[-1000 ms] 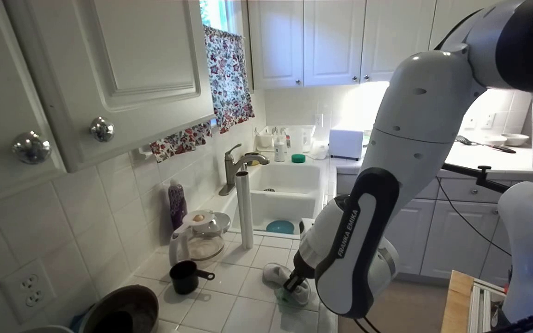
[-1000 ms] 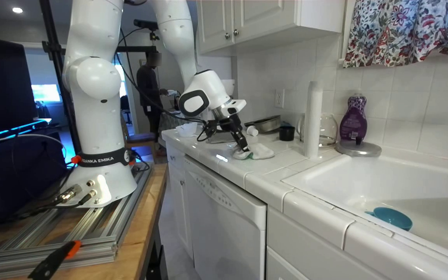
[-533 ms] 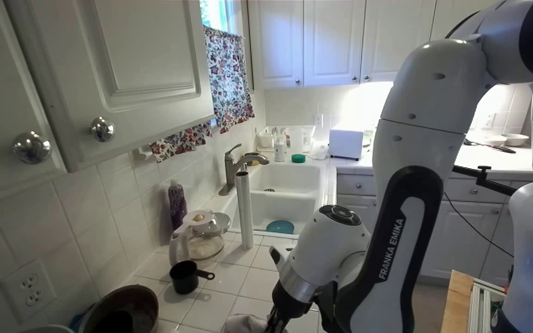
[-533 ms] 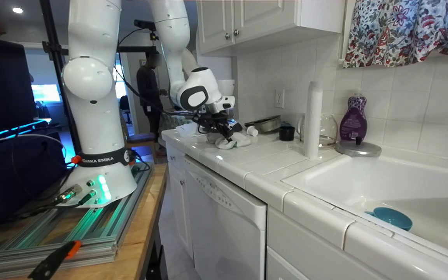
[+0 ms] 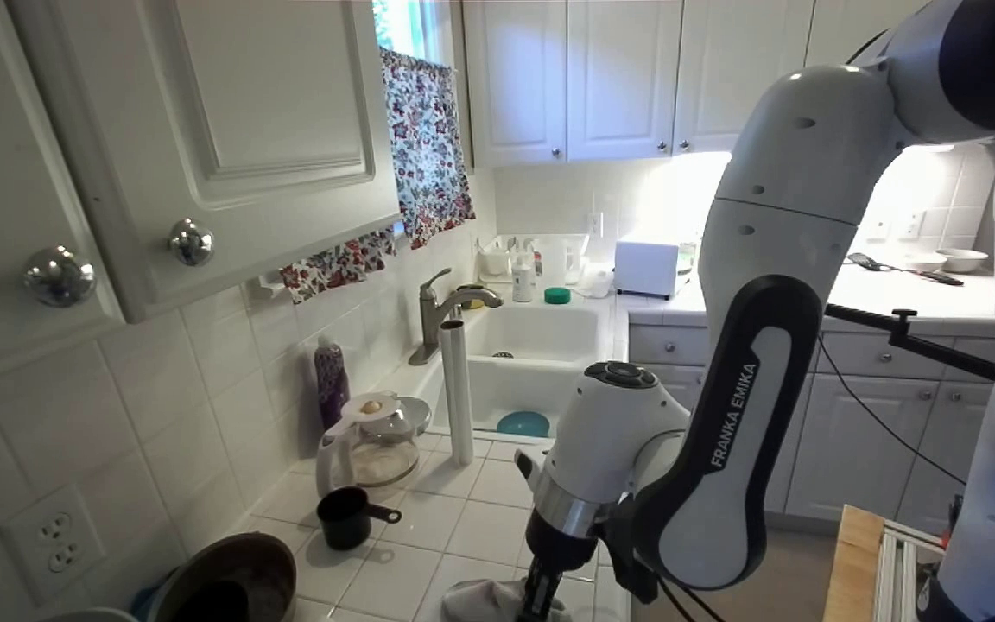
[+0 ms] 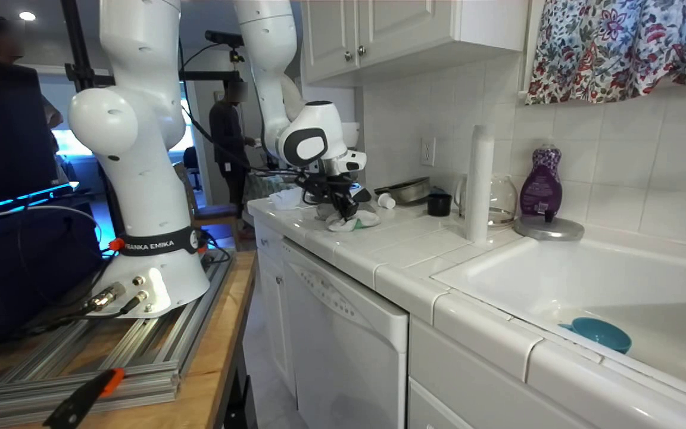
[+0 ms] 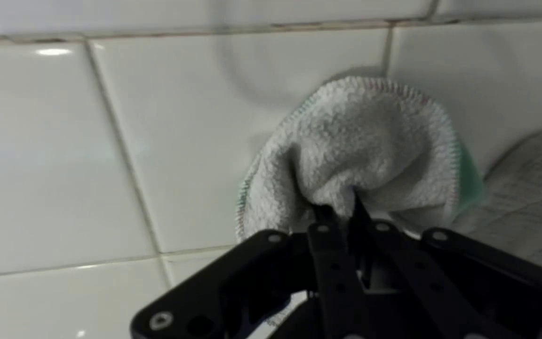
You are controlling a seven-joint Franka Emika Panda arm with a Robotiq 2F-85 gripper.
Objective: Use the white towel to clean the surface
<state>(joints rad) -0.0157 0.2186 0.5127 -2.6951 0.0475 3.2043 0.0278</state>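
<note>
The white towel (image 7: pixel 360 136) has a stitched edge and a green patch. It lies bunched on the white tiled counter (image 7: pixel 181 155). My gripper (image 7: pixel 339 207) is shut on a fold of it, pointing down, with towel cloth pinched between the fingertips. In an exterior view the towel (image 6: pixel 364 220) rests on the counter near its front edge, under the gripper (image 6: pixel 348 211). In an exterior view the towel (image 5: pixel 476 600) and the gripper (image 5: pixel 539 596) are partly cut off by the bottom of the frame.
A black cup (image 5: pixel 344 518), a glass coffee pot (image 5: pixel 381 453), a white tube (image 5: pixel 457 397) and a dark pan (image 5: pixel 238 579) stand along the wall side. The sink (image 5: pixel 536 380) lies beyond. A grey patterned item (image 7: pixel 525 202) lies beside the towel.
My gripper and the towel in it have slid along the counter away from the sink, then slightly toward the counter's front edge. The towel has stayed in the gripper.
</note>
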